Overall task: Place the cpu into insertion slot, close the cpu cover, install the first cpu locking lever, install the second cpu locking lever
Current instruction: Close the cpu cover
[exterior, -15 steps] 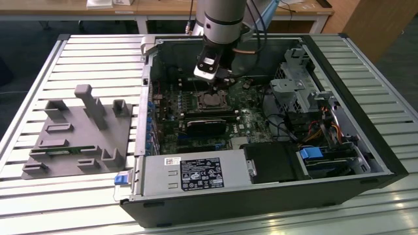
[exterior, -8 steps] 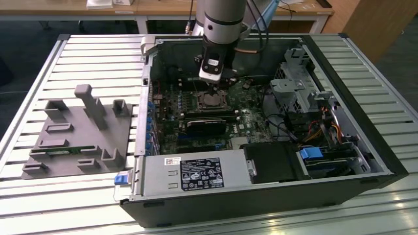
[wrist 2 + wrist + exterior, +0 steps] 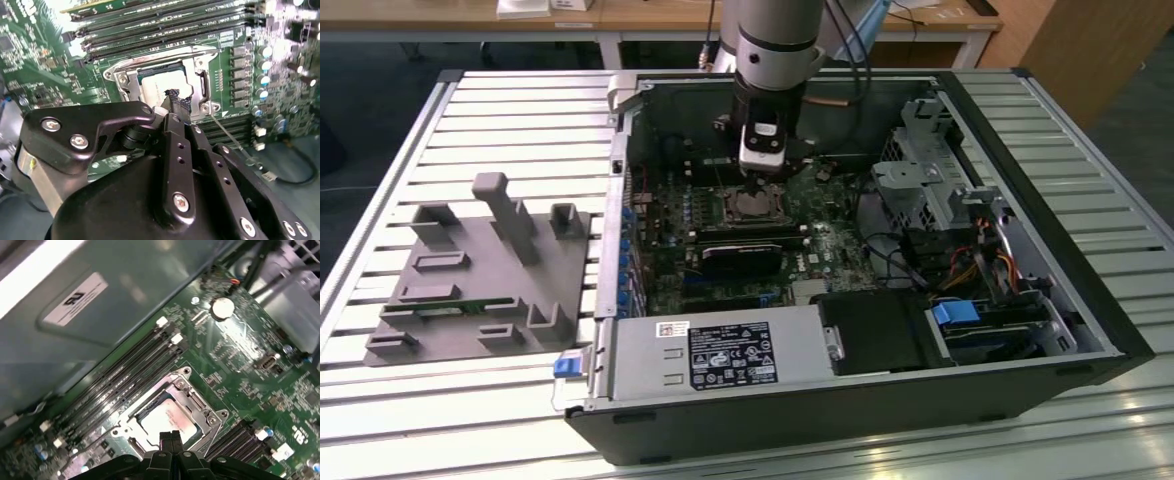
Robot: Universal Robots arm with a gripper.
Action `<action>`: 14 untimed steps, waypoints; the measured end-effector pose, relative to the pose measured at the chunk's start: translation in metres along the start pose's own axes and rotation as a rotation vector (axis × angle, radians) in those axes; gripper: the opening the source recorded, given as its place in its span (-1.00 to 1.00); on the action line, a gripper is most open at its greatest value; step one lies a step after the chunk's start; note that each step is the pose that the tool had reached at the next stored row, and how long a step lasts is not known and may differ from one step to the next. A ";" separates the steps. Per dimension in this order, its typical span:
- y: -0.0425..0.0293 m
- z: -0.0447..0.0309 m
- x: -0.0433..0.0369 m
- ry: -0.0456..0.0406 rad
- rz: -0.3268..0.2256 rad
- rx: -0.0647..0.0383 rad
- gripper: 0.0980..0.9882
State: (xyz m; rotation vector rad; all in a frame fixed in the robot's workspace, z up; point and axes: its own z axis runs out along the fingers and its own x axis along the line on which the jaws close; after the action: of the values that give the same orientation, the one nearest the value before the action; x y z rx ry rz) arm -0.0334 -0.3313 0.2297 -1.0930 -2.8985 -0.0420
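The cpu [image 3: 152, 85] lies directly under the closed gripper [image 3: 176, 98].

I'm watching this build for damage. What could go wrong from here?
The gripper sits tip-down right at the cpu, which is framed by the cpu cover; pressing off-centre might scratch or shift the chip. The thin locking lever juts out beside the cover and could snag or bend.

The arm [image 3: 771, 60] points straight down, wrist vertical, its jaws pressed together at the tips.
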 end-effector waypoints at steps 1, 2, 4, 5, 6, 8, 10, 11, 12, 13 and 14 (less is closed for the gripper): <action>0.0000 0.0001 0.0000 0.0002 -0.018 0.001 -0.98; 0.0000 0.0001 0.0000 0.0003 -0.036 0.002 -0.98; 0.0000 0.0003 0.0000 0.0007 -0.073 0.004 -0.98; 0.0000 0.0003 0.0000 0.0009 -0.091 0.005 -0.98; 0.0000 0.0004 0.0000 0.0011 -0.109 0.006 -0.98; 0.0000 0.0005 0.0000 0.0014 -0.145 0.007 -0.98; 0.0000 0.0006 0.0000 0.0018 -0.183 0.009 -0.98; 0.0000 0.0007 0.0000 0.0020 -0.200 0.010 -0.98; 0.0000 0.0007 0.0000 0.0022 -0.218 0.011 -0.98; 0.0000 0.0007 0.0000 0.0023 -0.236 0.012 -0.98; 0.0000 0.0007 0.0000 0.0025 -0.254 0.013 -0.98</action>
State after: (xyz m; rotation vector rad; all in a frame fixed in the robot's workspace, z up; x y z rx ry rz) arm -0.0334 -0.3313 0.2290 -0.7155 -3.0109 -0.0331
